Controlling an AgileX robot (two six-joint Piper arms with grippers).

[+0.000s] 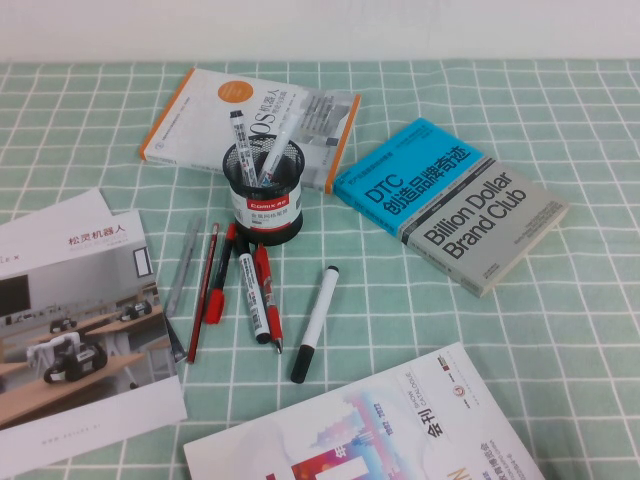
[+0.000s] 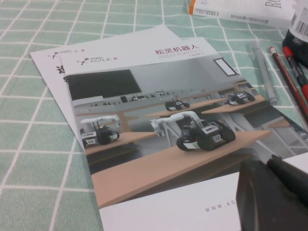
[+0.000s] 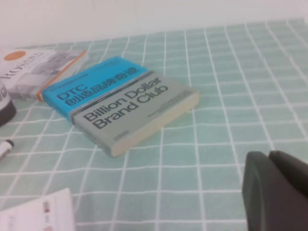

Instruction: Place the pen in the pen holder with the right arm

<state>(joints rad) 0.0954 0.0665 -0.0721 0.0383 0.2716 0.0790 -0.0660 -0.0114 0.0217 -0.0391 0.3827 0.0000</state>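
The black mesh pen holder [image 1: 265,205] with its red-and-white band stands at mid-table. A thick white marker with black cap and lettering [image 1: 242,140] stands tilted in it, beside a slim whitish pen [image 1: 276,148]. A like lettered marker [image 1: 251,295] lies on the cloth in front of the holder, among red pens. Neither arm shows in the high view. My right gripper [image 3: 268,158] is shut and empty, low over bare cloth to the right of the blue-grey book. My left gripper [image 2: 269,164] is shut and empty above the brochure [image 2: 159,120].
A plain white marker [image 1: 315,322], a slim grey pen [image 1: 183,265], a red pencil [image 1: 203,290] and red pens lie before the holder. An orange-edged book [image 1: 250,120] lies behind it, a blue-grey book [image 1: 450,200] to its right, a magazine [image 1: 380,440] at the front.
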